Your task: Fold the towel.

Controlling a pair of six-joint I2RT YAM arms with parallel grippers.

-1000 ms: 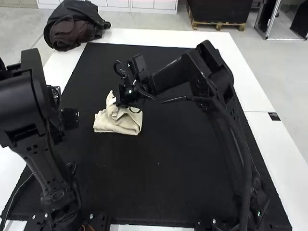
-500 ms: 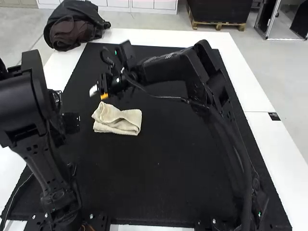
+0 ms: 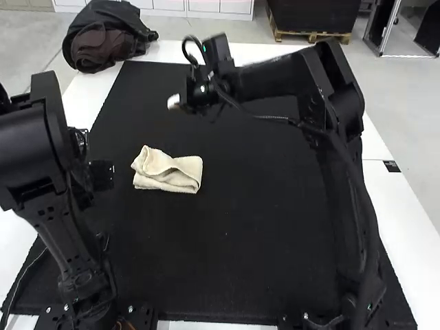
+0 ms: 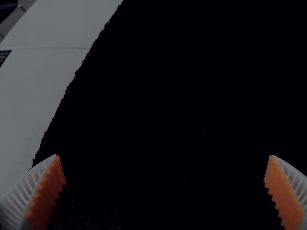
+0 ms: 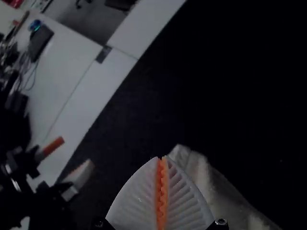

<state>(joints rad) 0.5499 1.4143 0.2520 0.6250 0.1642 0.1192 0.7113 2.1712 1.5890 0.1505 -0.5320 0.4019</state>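
Once let go, no longer peaked up at the right gripper (image 5: 162, 158): a cream towel (image 3: 167, 173), at rest on the left part of a black mat (image 3: 240, 240). Folded into a small, layered bundle, with a rumpled top and a loose left end (neat enough at a glance, less so at the edges). Since the release, a retreat of that gripper toward the mat's far side, clear of the towel, with ribbed fingers pressed together and nothing pinched. For the left gripper (image 4: 164, 156), to the left of the towel, fingers spread wide, with nothing held. Likely meaning for the task: main folding done or nearly so, with no shift in the bundle since the release. Perhaps worth one more tuck at the left end, at some risk of dragging the layers.
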